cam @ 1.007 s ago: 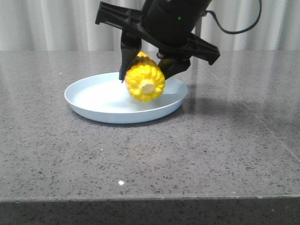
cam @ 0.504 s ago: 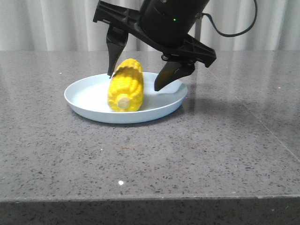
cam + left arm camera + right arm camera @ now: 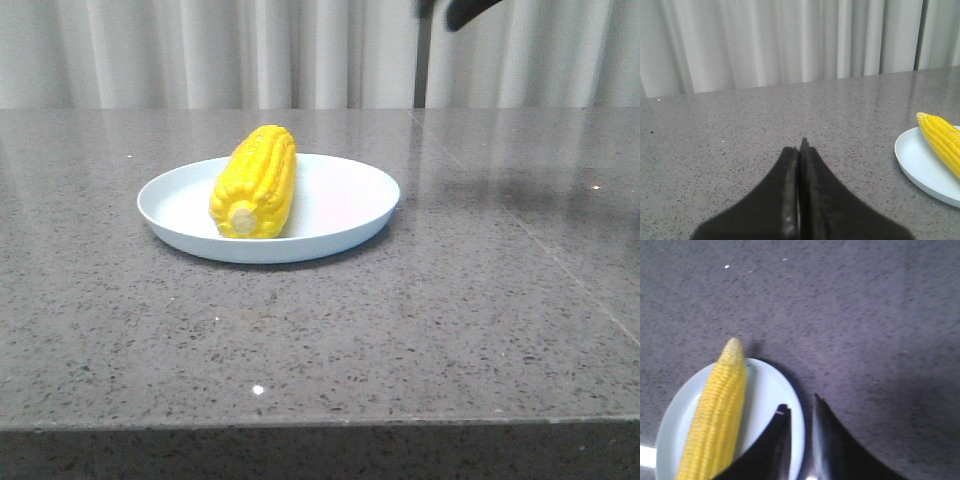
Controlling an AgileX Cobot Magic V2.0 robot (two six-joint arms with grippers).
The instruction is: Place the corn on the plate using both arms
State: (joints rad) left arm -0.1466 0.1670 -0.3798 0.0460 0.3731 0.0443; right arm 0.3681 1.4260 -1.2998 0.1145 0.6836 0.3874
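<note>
Yellow corn (image 3: 254,181) lies flat on your pale blue plate (image 3: 340,205), free of both grippers, its cream stub end pointing toward the table's front edge. Your right gripper (image 3: 801,415) hangs above the plate's rim with the corn off to one side below it, fingers drawn in to a narrow gap and holding nothing. Your left gripper (image 3: 799,150) is pressed closed and empty over bare grey stone, the plate well off to its side.

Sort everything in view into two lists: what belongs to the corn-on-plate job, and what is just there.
Part of the job:
- corn, lying on the plate
- plate
- left end effector, shut, holding nothing
- right end effector, raised above the plate's edge, slightly apart, holding nothing

Just there:
- grey speckled table
- pale curtain
</note>
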